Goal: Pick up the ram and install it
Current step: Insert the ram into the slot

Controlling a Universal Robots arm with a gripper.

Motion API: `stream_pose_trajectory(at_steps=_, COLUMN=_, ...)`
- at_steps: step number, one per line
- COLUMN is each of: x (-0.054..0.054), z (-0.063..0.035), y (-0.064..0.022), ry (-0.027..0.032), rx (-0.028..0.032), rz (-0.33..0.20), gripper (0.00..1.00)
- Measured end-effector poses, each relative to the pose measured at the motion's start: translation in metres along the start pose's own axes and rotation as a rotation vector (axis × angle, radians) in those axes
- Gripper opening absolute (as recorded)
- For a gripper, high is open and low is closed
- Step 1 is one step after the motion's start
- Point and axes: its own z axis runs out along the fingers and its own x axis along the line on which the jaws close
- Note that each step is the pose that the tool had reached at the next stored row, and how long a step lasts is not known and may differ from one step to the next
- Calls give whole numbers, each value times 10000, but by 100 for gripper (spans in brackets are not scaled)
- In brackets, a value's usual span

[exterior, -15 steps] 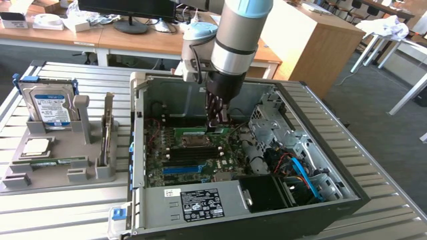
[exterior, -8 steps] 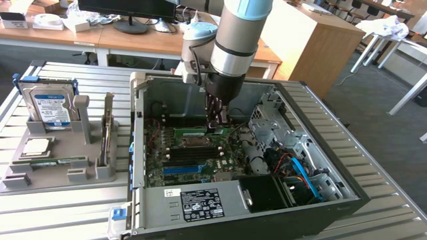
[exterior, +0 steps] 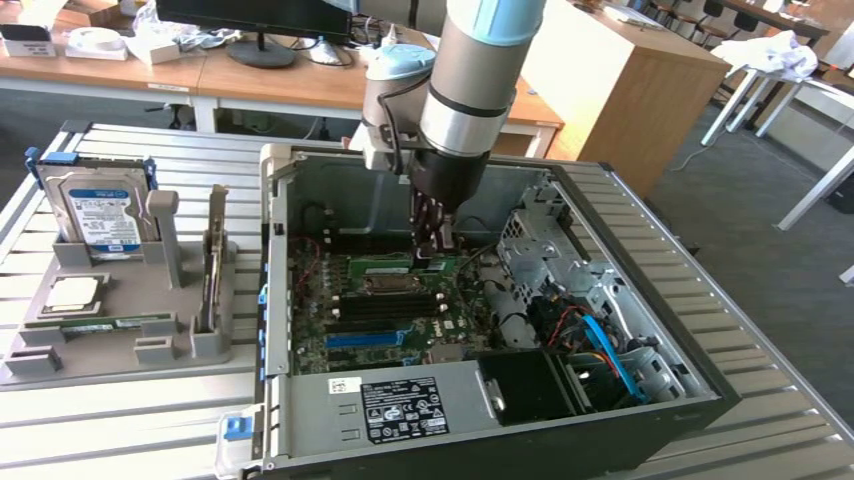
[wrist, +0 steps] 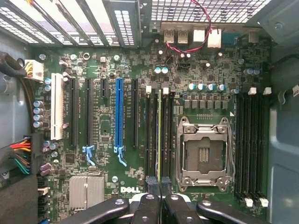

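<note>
The ram (wrist: 160,135) is held on edge above the memory slots of the motherboard (wrist: 112,60), just beside the empty processor socket (wrist: 204,151); I see it as a thin green line. My gripper (wrist: 160,184) is shut, its black fingertips (wrist: 151,183) meeting right over the stick's near end. They pinch the stick. In the exterior view the gripper (exterior: 429,252) reaches straight down into the open computer case (exterior: 400,420), tips close to the board.
On the exterior view's left, a grey holder (exterior: 94,355) carries a hard drive (exterior: 94,215), a processor chip (exterior: 74,293), a flat green stick (exterior: 100,325) and an upright card (exterior: 214,265). Cables (exterior: 601,345) and a drive cage (exterior: 541,260) crowd the case's right side.
</note>
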Motion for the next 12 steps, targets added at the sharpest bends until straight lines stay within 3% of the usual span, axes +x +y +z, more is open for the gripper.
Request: stream_pose_trajectory(at_steps=12, x=1, z=58, y=0, ry=0, rx=0, rz=0, gripper=12)
